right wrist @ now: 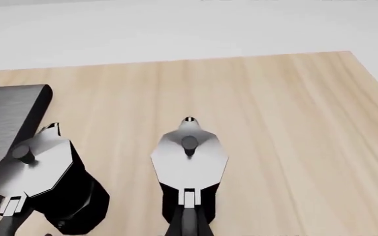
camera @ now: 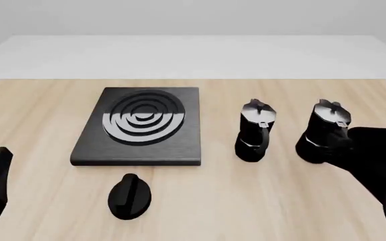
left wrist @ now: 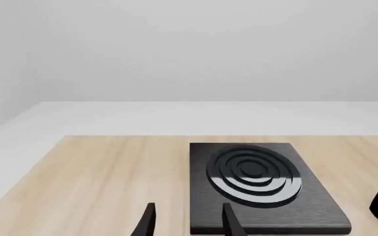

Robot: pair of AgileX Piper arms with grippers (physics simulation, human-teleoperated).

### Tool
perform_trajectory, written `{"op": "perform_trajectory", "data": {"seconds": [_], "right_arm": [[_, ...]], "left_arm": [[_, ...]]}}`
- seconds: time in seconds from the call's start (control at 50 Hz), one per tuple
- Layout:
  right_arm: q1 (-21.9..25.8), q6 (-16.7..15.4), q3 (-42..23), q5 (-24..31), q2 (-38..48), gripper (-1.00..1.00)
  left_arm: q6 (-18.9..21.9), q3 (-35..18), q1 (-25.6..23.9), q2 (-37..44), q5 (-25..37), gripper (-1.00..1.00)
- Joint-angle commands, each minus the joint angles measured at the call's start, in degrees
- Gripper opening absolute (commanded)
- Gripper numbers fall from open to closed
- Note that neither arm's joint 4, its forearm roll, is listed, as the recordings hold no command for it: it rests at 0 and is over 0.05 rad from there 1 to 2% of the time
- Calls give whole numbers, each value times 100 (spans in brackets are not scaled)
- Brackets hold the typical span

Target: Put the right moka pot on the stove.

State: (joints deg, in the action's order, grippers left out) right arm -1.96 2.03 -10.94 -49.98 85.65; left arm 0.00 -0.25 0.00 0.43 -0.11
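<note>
Two faceted pots stand right of the stove on pale wood.

Front view: the right moka pot [camera: 321, 131], black with a silvery lid, stands upright on the table [camera: 38, 110], the right gripper [camera: 346, 143] at its handle, jaw state impossible to tell; the other pot [camera: 254, 131] stands between it and the ringed stove [camera: 141, 126]; an oval knob [camera: 129, 196] lies nearer.
Left wrist view: the left gripper [left wrist: 187, 222] hangs released, empty, before the matte slab.
Right wrist view: the grey lid and its knob sit dead centre; fingers hidden.

Two black moka pots on a wooden table, seen from above.
The right moka pot [right wrist: 189, 157] sits directly ahead of the claw; the other moka pot [right wrist: 41, 179] stands beside it, near the stove [right wrist: 18, 105] corner.
</note>
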Motion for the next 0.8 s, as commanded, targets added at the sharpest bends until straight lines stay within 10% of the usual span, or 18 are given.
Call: {"op": "perform_trajectory", "data": {"seconds": [0.02,0.8], "right_arm": [[107,-15,-38,683,-938,-100],[716,-423,-1142,4633,-4681,-100]], "left_arm": [[0,0,0,0,0,100],[0,0,0,0,0,100]]}}
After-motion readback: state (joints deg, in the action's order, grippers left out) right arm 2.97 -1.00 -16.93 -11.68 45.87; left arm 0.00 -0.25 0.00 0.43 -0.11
